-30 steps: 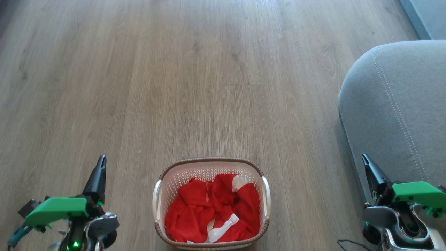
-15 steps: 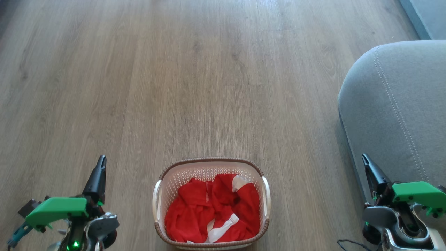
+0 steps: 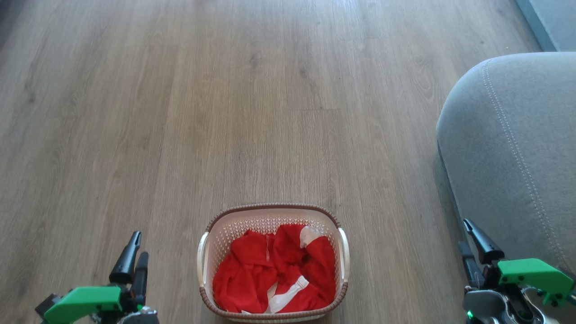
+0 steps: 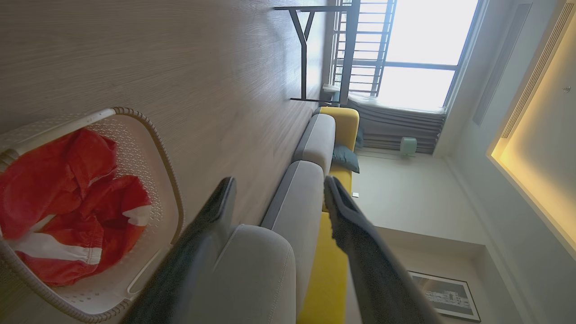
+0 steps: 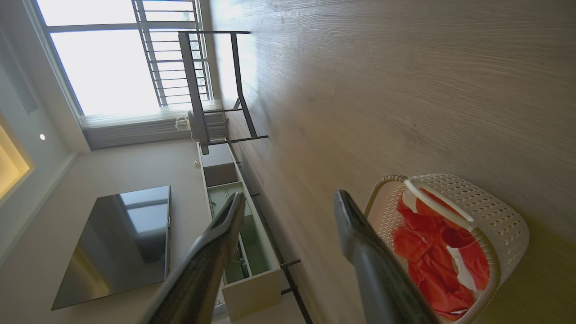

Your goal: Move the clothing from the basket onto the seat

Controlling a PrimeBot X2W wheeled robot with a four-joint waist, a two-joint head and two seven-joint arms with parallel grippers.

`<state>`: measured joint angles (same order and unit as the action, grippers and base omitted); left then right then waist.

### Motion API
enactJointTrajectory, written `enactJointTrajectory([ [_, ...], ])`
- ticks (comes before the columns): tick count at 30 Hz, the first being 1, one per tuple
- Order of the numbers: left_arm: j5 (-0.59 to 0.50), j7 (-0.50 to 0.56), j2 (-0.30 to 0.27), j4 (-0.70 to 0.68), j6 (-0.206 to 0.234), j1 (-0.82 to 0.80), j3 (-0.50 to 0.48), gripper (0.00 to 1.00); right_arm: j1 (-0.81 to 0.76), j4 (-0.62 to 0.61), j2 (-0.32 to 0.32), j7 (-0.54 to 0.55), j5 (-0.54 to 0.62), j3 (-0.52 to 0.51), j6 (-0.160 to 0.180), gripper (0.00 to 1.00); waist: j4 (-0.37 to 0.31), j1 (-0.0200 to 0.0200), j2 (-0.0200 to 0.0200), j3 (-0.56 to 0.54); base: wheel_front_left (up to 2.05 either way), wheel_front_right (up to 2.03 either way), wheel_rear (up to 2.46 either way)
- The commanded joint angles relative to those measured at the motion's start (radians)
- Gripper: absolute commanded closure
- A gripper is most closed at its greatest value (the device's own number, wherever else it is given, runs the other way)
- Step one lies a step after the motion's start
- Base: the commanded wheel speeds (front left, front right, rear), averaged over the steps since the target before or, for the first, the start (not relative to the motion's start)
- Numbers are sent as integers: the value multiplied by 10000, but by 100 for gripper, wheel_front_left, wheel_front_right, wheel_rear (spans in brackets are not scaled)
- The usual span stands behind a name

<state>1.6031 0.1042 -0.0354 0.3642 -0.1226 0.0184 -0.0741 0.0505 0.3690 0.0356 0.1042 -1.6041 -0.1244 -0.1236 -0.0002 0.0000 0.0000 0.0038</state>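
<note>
While the red clothing (image 3: 274, 270) lies heaped in the basket (image 3: 270, 207) on the floor, between the left claw (image 3: 139, 245) and the right claw (image 3: 463, 234), both spread and empty, it looks nearer the left, with the grey seat (image 3: 517, 148) just beside the right

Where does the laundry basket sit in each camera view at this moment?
Head view: basket at bottom centre.
Left wrist view: basket at lower left.
Right wrist view: basket at lower right.
Shared landmark: the red clothing lying inside it.
</note>
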Motion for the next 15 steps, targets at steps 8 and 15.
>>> enactJointTrajectory([
  [8, -144, -170, -90, -293, -8, -763, 35, 0, 634, -310, 146, -227, 249, 220, -6, 0, -4, 0, 0, 21, 0, 0, 0],
  [15, -367, -431, -209, -244, -13, -987, 239, 0, 890, -238, 317, -481, 519, 565, -10, 0, -12, 0, 0, 35, 0, 0, 0],
])
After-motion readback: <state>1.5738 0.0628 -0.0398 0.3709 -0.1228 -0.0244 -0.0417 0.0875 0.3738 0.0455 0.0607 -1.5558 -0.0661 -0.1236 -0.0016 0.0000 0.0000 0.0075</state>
